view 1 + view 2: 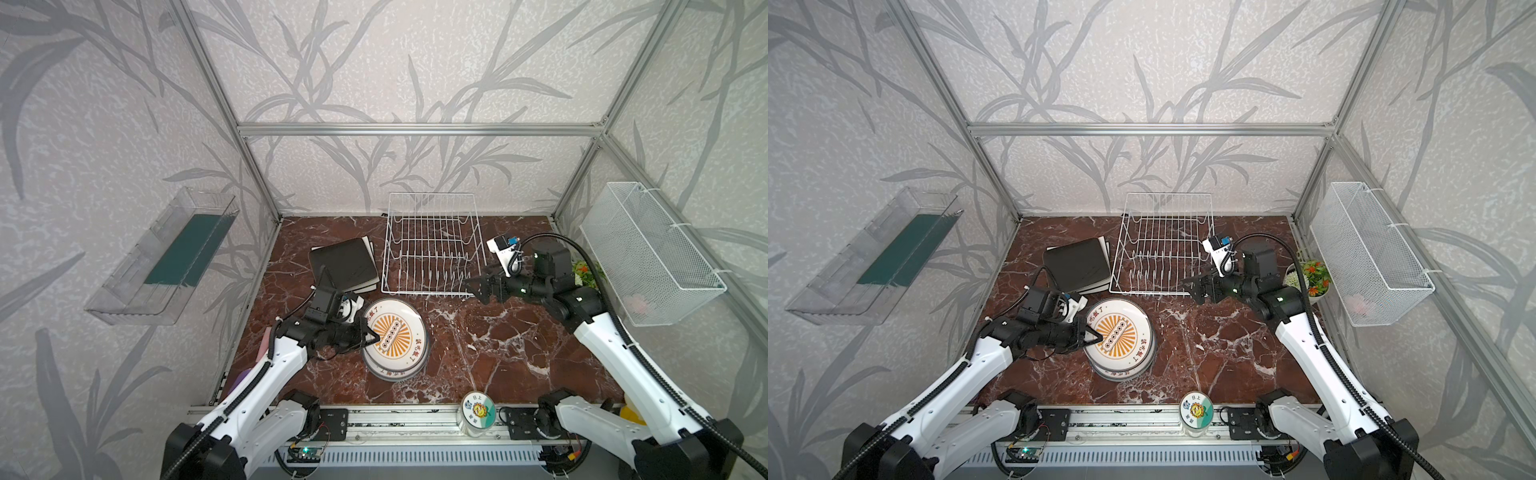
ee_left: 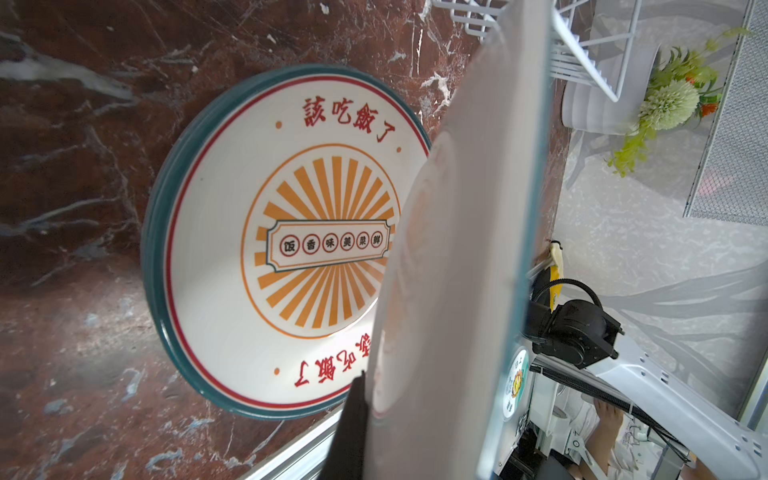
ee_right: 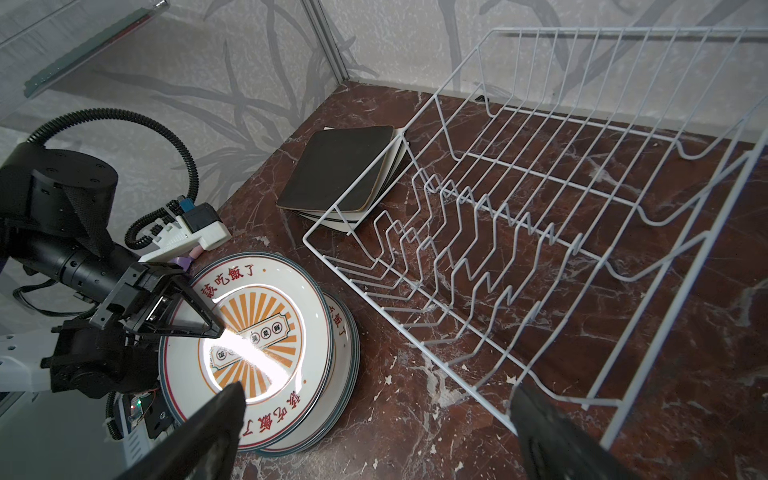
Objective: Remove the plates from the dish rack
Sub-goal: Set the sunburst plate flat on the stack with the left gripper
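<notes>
Dish rack (image 1: pixel 432 249): white wire, rectangular, upright prongs, every slot empty; stands at the back of the desk (image 1: pixel 498 353).
Round sunburst plate (image 1: pixel 392 332): clenched at its rim by the left end effector (image 1: pixel 372 334), tilted over a stack of matching plates (image 1: pixel 399 372).
Black square plate (image 1: pixel 343 266): flat atop cream plates (image 1: pixel 369 245), just left of the rack.
Right end effector (image 1: pixel 473 291): released, empty, near the rack's front corner.
Mesh basket (image 1: pixel 648 249): wall-hung, holds something pale pink, blurred.
Clear wall tray (image 1: pixel 137 286): green liner (image 1: pixel 187 249).
Desk red-brown marble pattern; walls grey leaf print.
</notes>
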